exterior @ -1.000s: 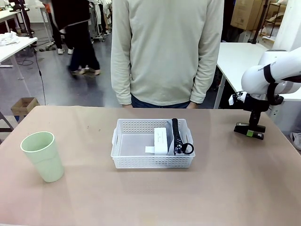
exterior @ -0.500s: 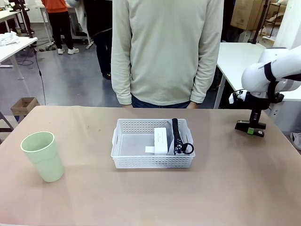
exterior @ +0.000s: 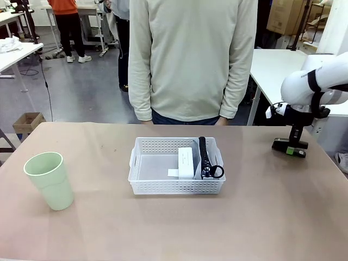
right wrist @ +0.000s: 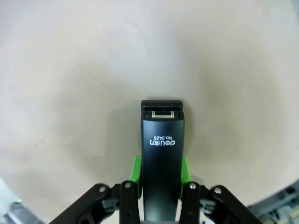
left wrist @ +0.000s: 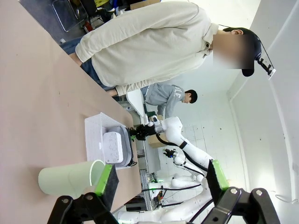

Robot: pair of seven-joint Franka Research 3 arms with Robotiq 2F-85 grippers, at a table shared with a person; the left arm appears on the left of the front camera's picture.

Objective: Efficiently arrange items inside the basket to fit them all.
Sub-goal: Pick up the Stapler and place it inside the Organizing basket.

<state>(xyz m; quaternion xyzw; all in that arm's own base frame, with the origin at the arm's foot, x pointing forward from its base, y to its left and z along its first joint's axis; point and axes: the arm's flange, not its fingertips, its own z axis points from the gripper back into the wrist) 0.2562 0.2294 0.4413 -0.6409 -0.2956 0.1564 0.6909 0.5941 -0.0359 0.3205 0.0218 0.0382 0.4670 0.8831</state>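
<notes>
Right wrist view: right gripper is clamping the slab between its pads (just tightened), readying it for the basket.

My right arm bends in over the desk's right edge, wrist pointing straight down near the far right corner. The right gripper is clamped tight, its green pads pressing both long sides of the small black slab. My left gripper hangs with its jaws spread wide, the wrist rolled so the desk stands sideways.
</notes>
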